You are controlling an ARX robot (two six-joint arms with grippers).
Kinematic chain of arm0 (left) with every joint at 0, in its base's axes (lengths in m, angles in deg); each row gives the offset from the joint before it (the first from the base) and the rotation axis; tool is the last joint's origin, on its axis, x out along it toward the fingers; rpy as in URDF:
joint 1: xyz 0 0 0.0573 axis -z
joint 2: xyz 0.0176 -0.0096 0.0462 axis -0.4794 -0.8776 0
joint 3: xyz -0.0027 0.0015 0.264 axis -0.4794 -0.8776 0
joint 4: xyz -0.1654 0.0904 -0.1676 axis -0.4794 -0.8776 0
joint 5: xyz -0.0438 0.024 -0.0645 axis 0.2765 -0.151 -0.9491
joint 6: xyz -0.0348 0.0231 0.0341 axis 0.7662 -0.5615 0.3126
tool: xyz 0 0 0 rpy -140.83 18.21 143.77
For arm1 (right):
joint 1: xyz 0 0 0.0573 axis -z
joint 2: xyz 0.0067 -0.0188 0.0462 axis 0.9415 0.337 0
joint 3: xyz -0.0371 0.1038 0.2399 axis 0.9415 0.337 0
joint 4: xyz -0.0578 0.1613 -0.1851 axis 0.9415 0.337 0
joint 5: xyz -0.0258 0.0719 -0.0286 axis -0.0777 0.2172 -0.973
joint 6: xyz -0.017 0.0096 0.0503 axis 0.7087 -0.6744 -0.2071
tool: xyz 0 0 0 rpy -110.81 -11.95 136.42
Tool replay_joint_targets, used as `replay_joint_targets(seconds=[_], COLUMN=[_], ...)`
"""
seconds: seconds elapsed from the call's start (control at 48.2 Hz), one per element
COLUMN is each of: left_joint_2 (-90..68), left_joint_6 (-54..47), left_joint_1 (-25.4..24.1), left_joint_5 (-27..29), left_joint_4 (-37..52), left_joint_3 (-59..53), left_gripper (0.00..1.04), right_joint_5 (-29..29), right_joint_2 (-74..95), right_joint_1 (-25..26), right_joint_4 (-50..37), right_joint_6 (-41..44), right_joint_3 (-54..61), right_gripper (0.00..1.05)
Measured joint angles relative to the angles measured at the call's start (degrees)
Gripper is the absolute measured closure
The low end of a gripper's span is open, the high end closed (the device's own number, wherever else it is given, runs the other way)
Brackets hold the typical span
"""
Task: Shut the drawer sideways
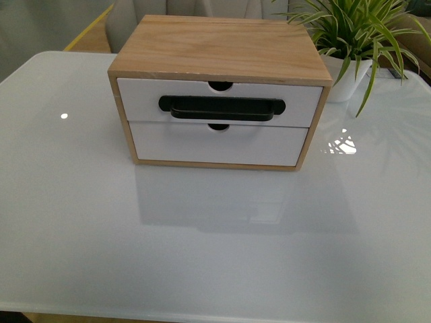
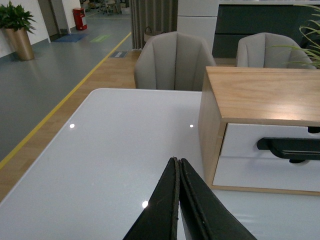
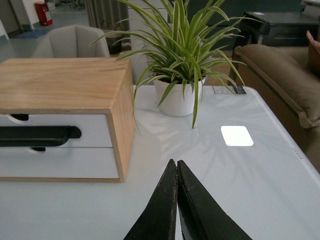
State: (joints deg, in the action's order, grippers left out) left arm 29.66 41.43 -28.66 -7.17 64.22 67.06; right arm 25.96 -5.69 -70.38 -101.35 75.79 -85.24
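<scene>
Left wrist view: left pincer clenched, empty, over bare counter; right pincer likewise. Drawer sits ahead between them, upper slot of wooden cabinet, front near flush. Handle runs crosswise. I judge neither arm clearly nearer.

drawer above lower drawer | plant behind-right, on table

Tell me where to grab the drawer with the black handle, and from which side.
Grip the black bar handle at its middle, coming from the front. It runs horizontally across the drawer front and seems to stand proud of it, so jaws should fit above and below it.
</scene>
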Motion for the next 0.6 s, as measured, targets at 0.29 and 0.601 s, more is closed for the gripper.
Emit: replay_joint_targets(seconds=[0.29, 0.601], left_joint_2=[13.42, 28.17], left_joint_6=[0.00, 0.00], left_joint_1=[0.00, 0.00], left_joint_5=[-0.02, -0.02], left_joint_4=[-10.69, -23.80], left_joint_3=[-2.73, -3.37], left_gripper=[1.03, 1.03], right_joint_5=[-0.02, 0.00], right_joint_2=[-13.29, -28.28], right_joint_1=[0.00, 0.00], right_joint_4=[10.47, 23.80], right_joint_6=[0.00, -0.02], right_joint_3=[2.73, 2.97], right_gripper=[1.03, 1.03])
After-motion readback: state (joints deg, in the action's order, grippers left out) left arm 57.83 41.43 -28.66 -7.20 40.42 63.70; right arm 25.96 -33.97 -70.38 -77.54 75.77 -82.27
